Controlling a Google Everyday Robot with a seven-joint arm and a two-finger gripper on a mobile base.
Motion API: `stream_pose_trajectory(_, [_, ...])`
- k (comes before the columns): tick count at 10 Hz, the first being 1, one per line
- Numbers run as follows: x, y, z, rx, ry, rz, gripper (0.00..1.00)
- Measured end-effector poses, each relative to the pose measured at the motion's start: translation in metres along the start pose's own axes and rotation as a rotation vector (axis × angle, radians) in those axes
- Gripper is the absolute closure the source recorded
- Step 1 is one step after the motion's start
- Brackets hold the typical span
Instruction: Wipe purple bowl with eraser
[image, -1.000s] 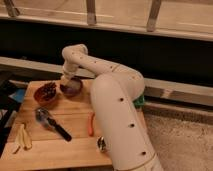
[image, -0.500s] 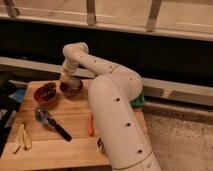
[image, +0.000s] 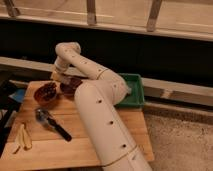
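The purple bowl (image: 67, 90) sits at the back of the wooden table (image: 45, 150), just right of the orange-brown bowl with dark fruit (image: 46, 93). It is partly covered by my arm. My gripper (image: 62, 78) reaches down from the white arm (image: 100, 107) and sits right over the bowl's left rim, at or just inside it. The eraser does not show; it is hidden or too small to make out at the gripper.
A black-handled utensil (image: 52, 124) lies in the middle of the table. Yellow strips (image: 22, 138) lie at the front left. A green tray (image: 134, 91) stands at the back right. A blue object (image: 17, 95) sits at the left edge. A dark wall runs behind.
My gripper stays over the purple bowl with only a slight shift. The thick lower arm has swung a little left and now covers more of the table's middle.
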Motion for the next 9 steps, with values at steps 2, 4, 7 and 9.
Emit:
stream_pose_trajectory(2, [0.013,0.007,-0.006,-0.009,-0.007,0.026,1.00])
stream_pose_trajectory(4, [0.043,0.015,-0.019,-0.016,0.011,0.052,1.00])
stream_pose_trajectory(7, [0.074,0.013,-0.032,-0.015,0.046,0.083,1.00])
stream_pose_trajectory(9, [0.070,0.006,-0.028,0.015,0.051,0.078,1.00])
